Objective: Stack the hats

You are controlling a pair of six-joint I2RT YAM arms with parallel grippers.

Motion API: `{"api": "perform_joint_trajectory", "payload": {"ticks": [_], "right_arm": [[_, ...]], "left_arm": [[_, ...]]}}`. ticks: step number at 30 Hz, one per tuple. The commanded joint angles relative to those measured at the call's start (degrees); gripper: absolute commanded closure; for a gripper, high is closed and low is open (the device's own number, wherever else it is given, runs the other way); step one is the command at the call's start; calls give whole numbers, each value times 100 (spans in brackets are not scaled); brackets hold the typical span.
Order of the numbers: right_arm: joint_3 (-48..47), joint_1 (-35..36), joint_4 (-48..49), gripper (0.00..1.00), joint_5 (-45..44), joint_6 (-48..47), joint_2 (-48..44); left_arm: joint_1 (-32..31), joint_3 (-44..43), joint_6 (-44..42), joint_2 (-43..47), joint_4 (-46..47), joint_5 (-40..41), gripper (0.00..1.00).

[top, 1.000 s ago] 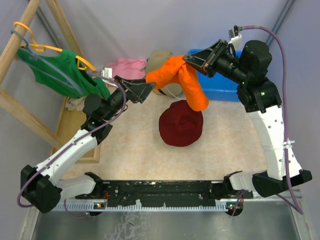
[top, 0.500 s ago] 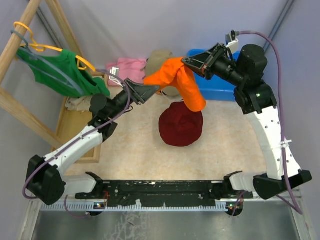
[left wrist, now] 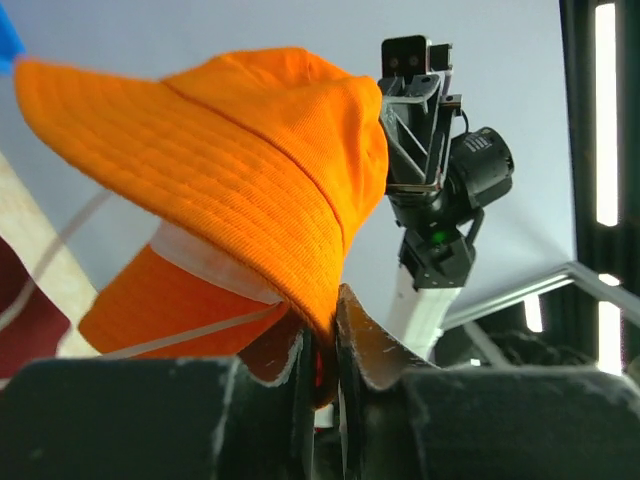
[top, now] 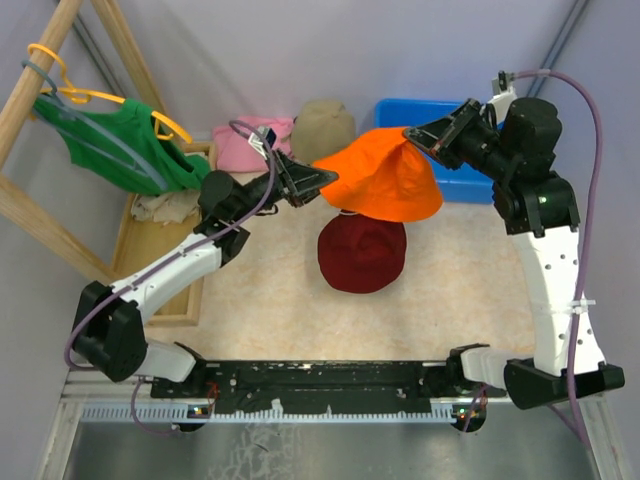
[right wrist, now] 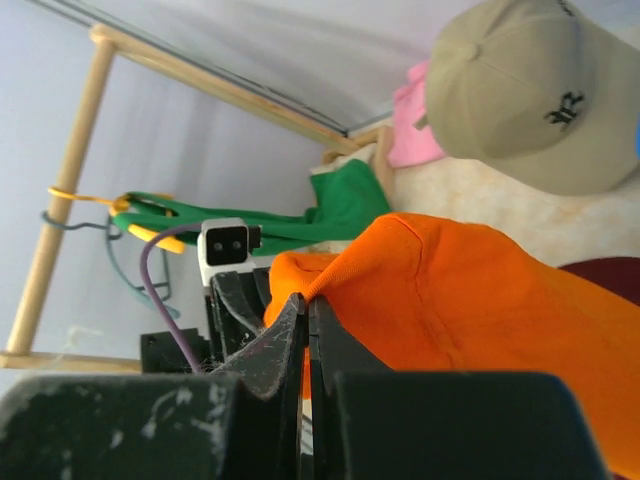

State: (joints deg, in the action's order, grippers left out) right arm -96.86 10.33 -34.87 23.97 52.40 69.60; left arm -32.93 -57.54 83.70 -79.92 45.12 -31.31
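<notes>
Here, left gripper (top: pixel 327 177) and right gripper (top: pixel 411 132) pinch the stitched orange bucket hat (top: pixel 390 190) taut above the domed dark red hat (top: pixel 360 262).

Left pincer (top: pixel 328 178) and right pincer (top: pixel 409 132) raised, facing, both seemingly clamped

A bright orange bucket hat (top: pixel 385 185) is seen at the middle – plain, with stitched rows on the brim and a white band inside. Just nearer, a dark red hat (top: pixel 362 255) is shown, unpatterned. At the far side, a tan cap (top: pixel 325 125) is marked with a small dark emblem, with a pink cloth (top: pixel 250 140) to its left and a blue bin (top: pixel 395 112) to its right. A green garment (top: pixel 125 150) and a yellow hanger (top: pixel 90 97) are seen at far left. The table (top: pixel 270 290) is pale speckled beige.
</notes>
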Motion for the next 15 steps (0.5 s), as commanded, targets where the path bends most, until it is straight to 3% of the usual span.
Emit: {"api": "perform_joint_trajectory", "payload": {"ticks": [1, 10, 15], "right_arm": [[-11, -18, -312, 100, -211, -753, -246], [758, -14, -277, 100, -166, -1057, -337], [920, -9, -286, 100, 1, -1240, -259]], "left_arm": [[-79, -22, 1500, -108, 392, -532, 84], [-109, 1012, 2755, 170, 988, -398, 87], [-90, 1443, 2221, 425, 635, -597, 87]]}}
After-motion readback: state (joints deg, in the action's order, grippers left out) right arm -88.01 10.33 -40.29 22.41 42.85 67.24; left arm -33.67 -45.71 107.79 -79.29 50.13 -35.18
